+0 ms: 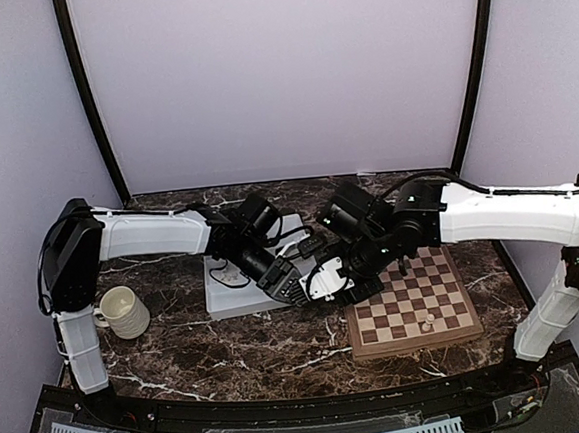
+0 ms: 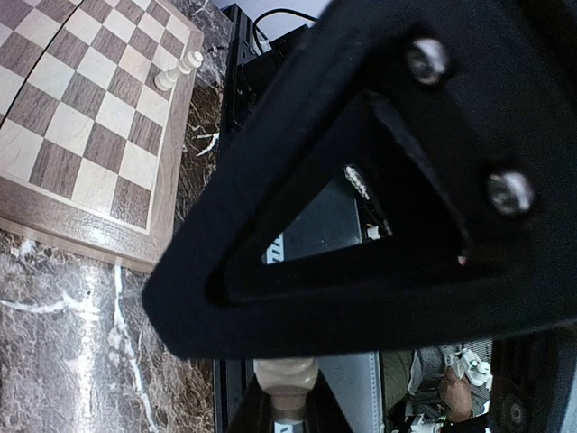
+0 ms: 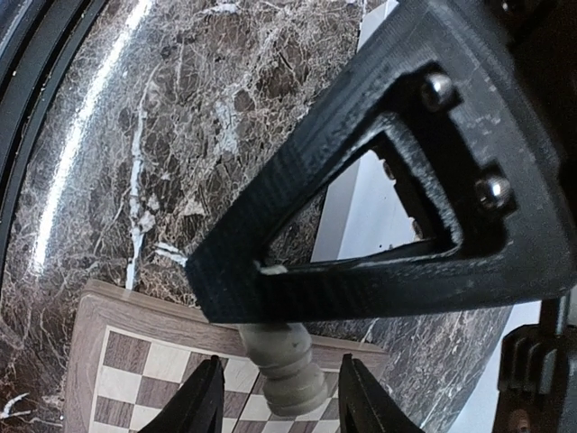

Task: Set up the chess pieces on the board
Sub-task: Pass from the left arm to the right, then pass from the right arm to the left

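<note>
Gripping a cream piece (image 3: 283, 368) in the left gripper, hovering over the border of the board (image 1: 412, 302), meeting the right gripper tip to tip, open or clenched there impossible to tell. Stretching the left arm (image 1: 160, 234) over the white tray (image 1: 226, 300), hiding its contents.

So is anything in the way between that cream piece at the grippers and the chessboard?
Nothing visible does. The cream piece sits right at the board's edge, and the squares in view are bare except one other cream piece near its front edge.
</note>
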